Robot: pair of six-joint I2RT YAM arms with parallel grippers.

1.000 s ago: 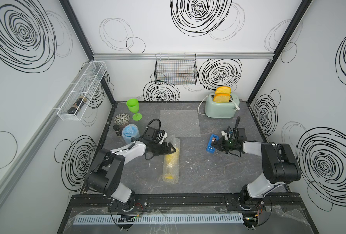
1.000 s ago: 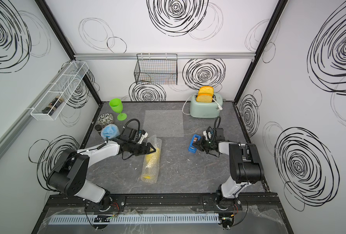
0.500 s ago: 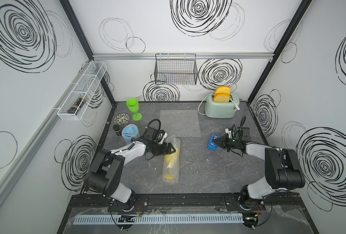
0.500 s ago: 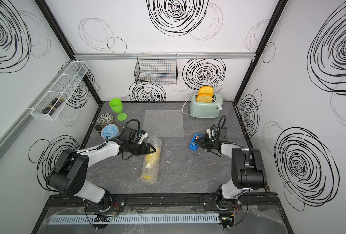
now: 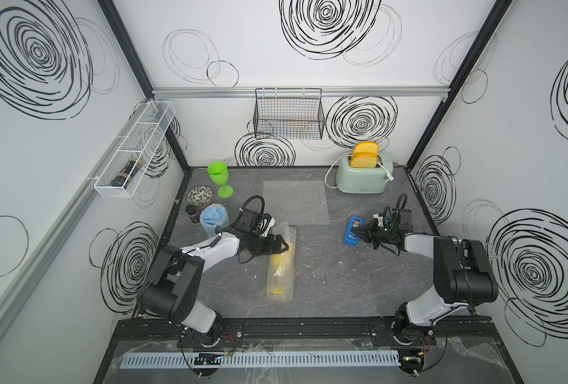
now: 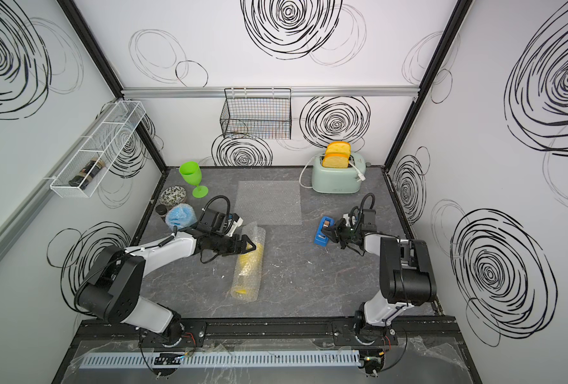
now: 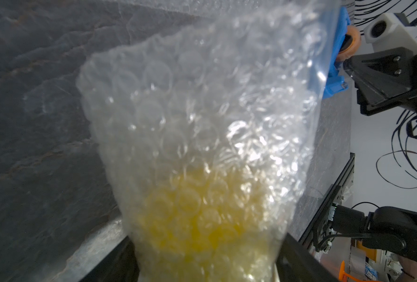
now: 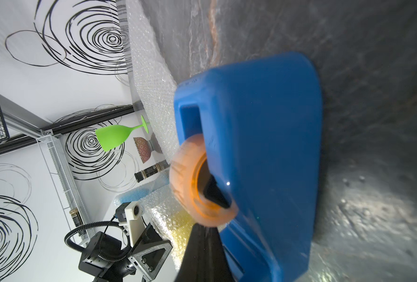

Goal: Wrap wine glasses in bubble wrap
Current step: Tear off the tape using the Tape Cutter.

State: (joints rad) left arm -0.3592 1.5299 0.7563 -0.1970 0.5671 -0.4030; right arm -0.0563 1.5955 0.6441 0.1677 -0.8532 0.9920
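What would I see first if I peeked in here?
A yellow glass rolled up in bubble wrap lies right in the middle. A bright green glass stands upright in the back left corner. A blue tape dispenser sits over on the right.

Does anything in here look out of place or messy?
Mostly tidy. The wrapped yellow goblet lies on its side mid-table, its wrap flaring open at the far end, and the toaster's plug lies loose on top of it.

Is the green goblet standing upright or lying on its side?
Upright: the green goblet stands on its round foot beside the patterned bowl.
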